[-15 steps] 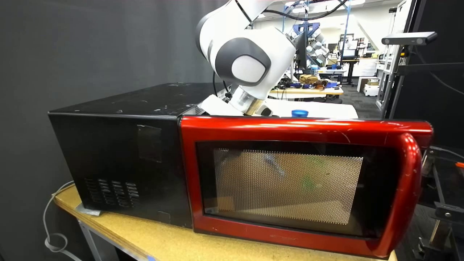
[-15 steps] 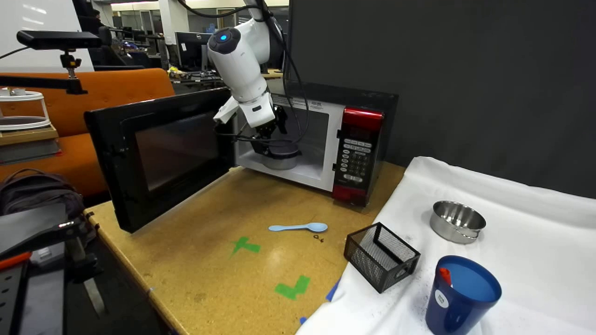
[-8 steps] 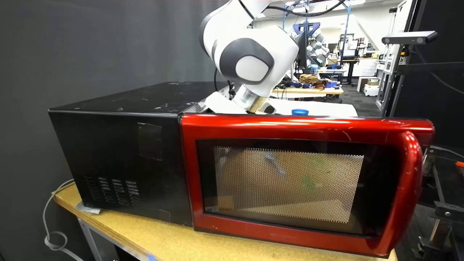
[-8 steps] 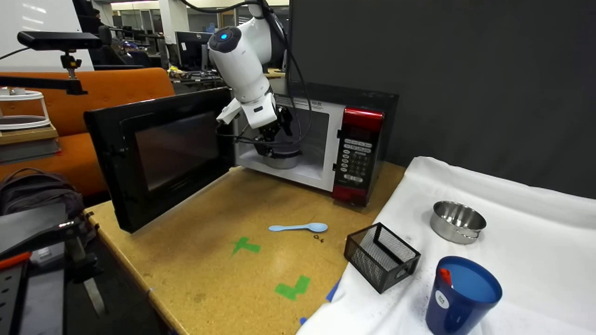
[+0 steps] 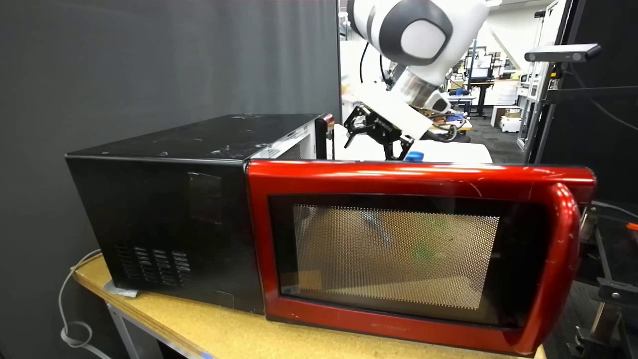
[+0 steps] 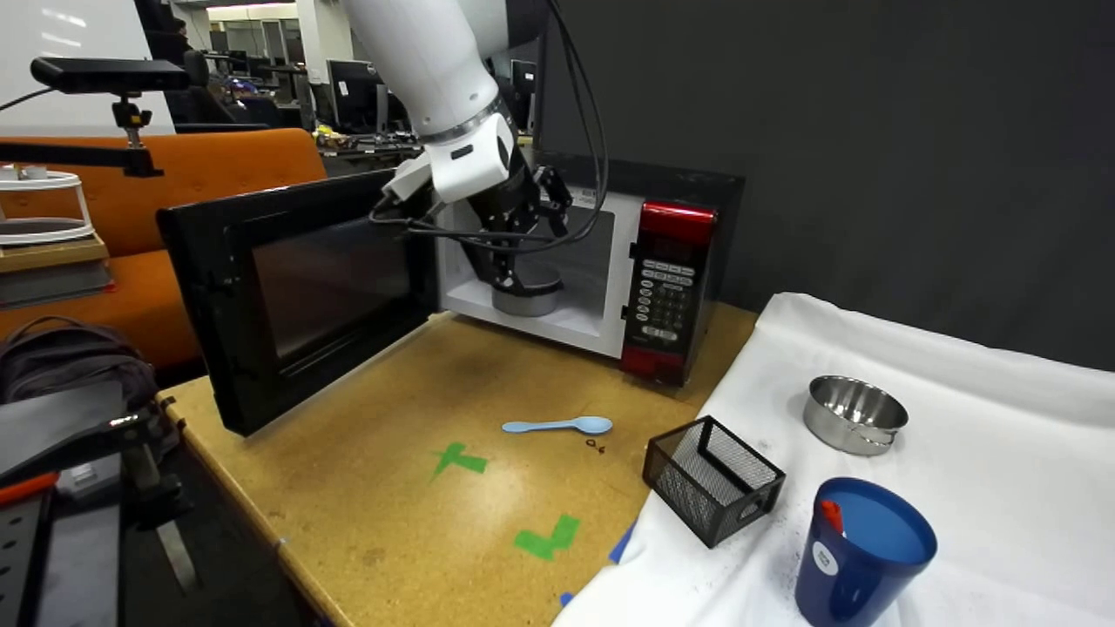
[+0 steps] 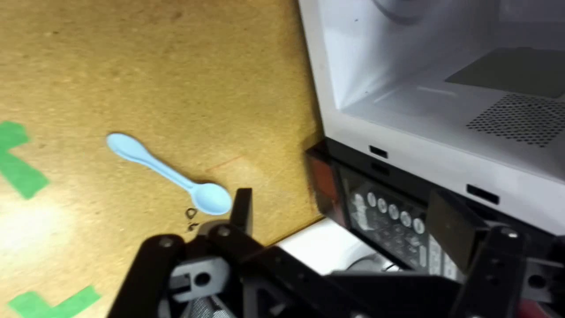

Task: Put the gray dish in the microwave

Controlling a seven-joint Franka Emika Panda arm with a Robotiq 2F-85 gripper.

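Note:
The gray dish [image 6: 526, 305] sits on the floor of the microwave [image 6: 566, 329], close to its opening. That oven's red-framed door [image 5: 398, 325] stands wide open. My gripper [image 5: 371, 149] hangs outside the opening, above and beyond the door's top edge in an exterior view. In the wrist view its fingers [image 7: 242, 212] are spread wide with nothing between them, so the gripper [image 7: 348, 218] is open. From the front, the gripper [image 6: 533, 242] overlaps part of the dish's upper side. The wrist view does not clearly show the dish.
A light blue spoon [image 6: 562, 426] lies on the wooden table [image 6: 392, 522]. Near its edge stands a black mesh basket [image 6: 682, 495]. A steel bowl [image 6: 841, 434] and a blue cup [image 6: 858, 575] rest on white cloth [image 6: 1010, 435]. Cables [image 6: 592, 104] loop beside the arm.
The arm has drawn back out of the microwave and risen, bringing the gripper into sight above the door. The dish has stayed in the microwave. The jaws look unchanged.

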